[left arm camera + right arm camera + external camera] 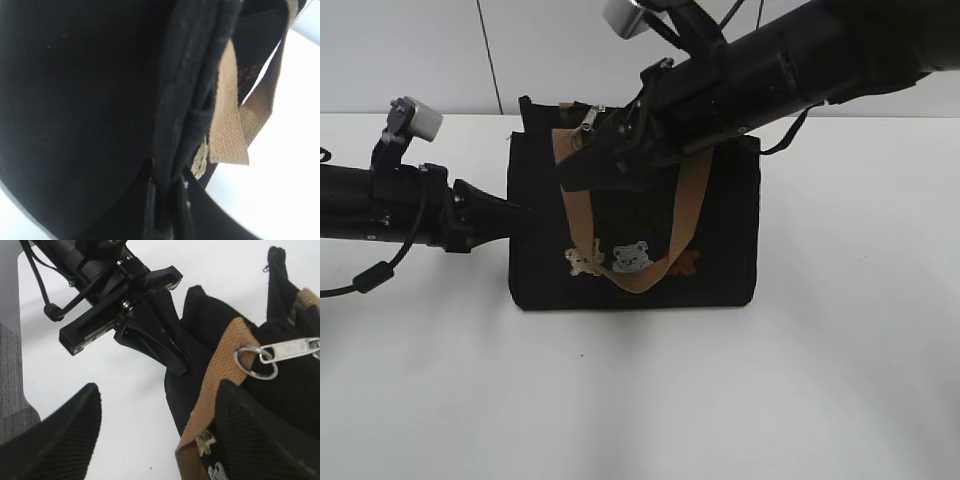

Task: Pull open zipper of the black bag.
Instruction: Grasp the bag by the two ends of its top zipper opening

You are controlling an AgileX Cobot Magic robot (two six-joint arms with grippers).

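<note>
The left gripper (175, 362) is pinching the bag's (720, 250) left end on the table (820, 380); the right gripper (160, 435) is hanging spread wide by the zipper (272, 356).

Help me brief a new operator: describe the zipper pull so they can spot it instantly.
Find the black bag standing on the white table. Look along its top edge near the left corner, beside the tan strap. The zipper pull is the only shiny silver piece there, a flat tab with a round ring.
</note>
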